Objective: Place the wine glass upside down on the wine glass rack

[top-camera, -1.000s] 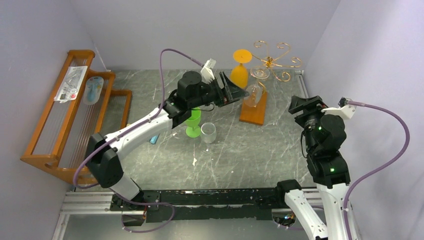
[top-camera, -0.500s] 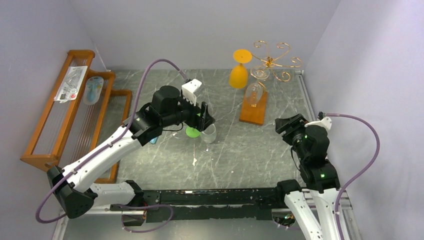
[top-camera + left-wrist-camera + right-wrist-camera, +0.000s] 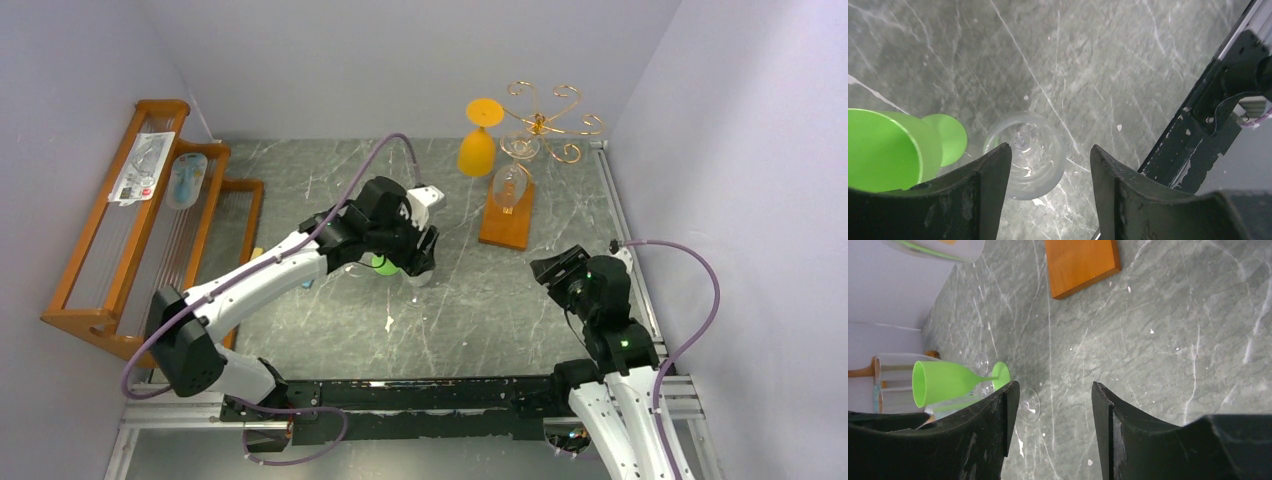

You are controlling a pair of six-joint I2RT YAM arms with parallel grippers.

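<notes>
- Left tool [image 3: 1050, 150]: open, holding nothing. It points down at the table [image 3: 480, 310] near the middle, a little left of centre.
- Under it stands a second clear glass [image 3: 1025, 155], mouth up. It sits off-centre in the gap and the left finger [image 3: 988, 185] covers part of its rim. I can't tell if that finger touches it.
- Green glass [image 3: 888, 150]: upright, just left of the second clear glass, outside the fingers.
- Right tool [image 3: 1055, 386]: open, nothing between the fingers. It hangs over the right side of the table, near of the rack base and well apart from it.
- Wine glass rack [image 3: 545, 122]: at the far right of the table, gold scroll arms on top, wooden base [image 3: 505, 222] flat on the table.
- Wine glass [image 3: 510, 187]: clear, upside down on the rack. Its foot is up in the scroll wire, its bowl hangs down over the base. Neither tool is touching it.
- Orange glass [image 3: 478, 150]: also upside down, foot on top, just left of the scroll arms. I can't tell from overhead if it hangs on a scroll arm or stands on the table.
- Slatted wooden rack [image 3: 163, 105]: along the left edge of the table, with two packaged items [image 3: 145, 165] lying on its far end. Well apart from the right arm.
</notes>
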